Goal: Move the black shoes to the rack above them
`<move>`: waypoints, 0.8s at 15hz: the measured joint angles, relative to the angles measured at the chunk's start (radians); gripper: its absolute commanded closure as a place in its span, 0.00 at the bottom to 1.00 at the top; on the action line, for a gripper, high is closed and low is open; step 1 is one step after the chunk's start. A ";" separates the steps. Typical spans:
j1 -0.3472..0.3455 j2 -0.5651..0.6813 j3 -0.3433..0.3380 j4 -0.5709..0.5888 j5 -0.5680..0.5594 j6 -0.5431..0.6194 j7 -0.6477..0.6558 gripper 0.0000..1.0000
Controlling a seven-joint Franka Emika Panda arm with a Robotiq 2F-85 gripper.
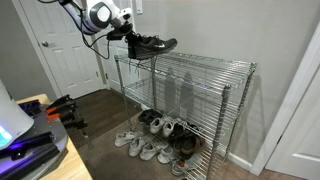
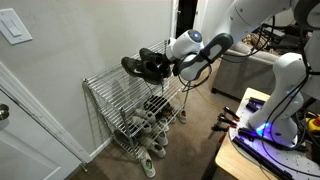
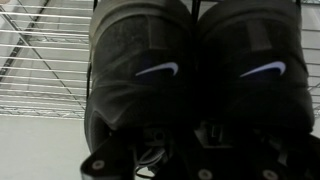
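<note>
Black shoes, matte and laced, hang as a pair clamped in the pincer just above the rack at its end. Only the wrist view shows their pale swoosh marks.

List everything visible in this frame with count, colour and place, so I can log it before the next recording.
black shoes: one pair, black, held just above one end of the rack
rack: one, silver wire, top tier of the shelving by the wall
sneakers: several, mostly white and grey, at the foot of the shelving
doors: two, white, beside the shelving
light switch: one, white, on the wall
desk: one, wooden, foreground
arm: one, white
gripper: one, black, gripping the black shoes
</note>
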 measured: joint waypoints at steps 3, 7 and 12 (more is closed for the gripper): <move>-0.002 0.026 0.000 0.015 0.002 -0.001 0.006 0.81; -0.002 0.035 0.000 0.021 0.004 -0.001 0.007 0.81; -0.002 0.035 0.000 0.021 0.004 -0.001 0.007 0.81</move>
